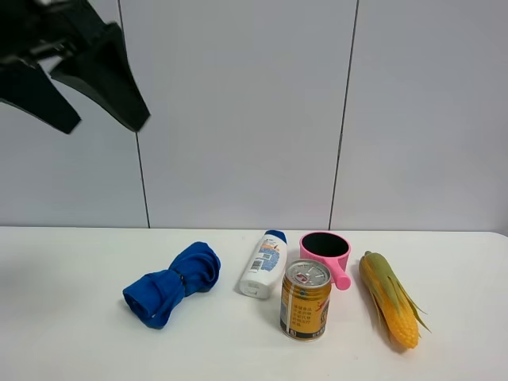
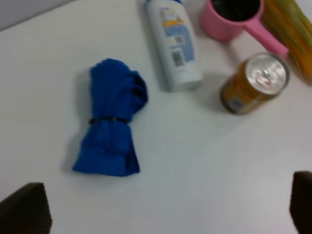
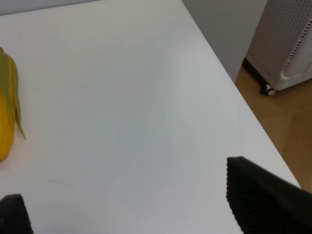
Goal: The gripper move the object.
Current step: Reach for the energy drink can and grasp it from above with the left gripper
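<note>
L black two-finger gripper (image 1: 103,121): raised, jaws spread, empty. R gripper (image 3: 136,207): jaws apart, empty. Gold-yellow metal drinks can (image 1: 305,300) upright, just beside pink plastic cup (image 1: 321,260).

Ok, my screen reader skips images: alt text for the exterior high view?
A gold can stands upright on a white table before a pink cup and a lying white bottle, blue cloth left, corn right. A black gripper hangs open, top left.
</note>
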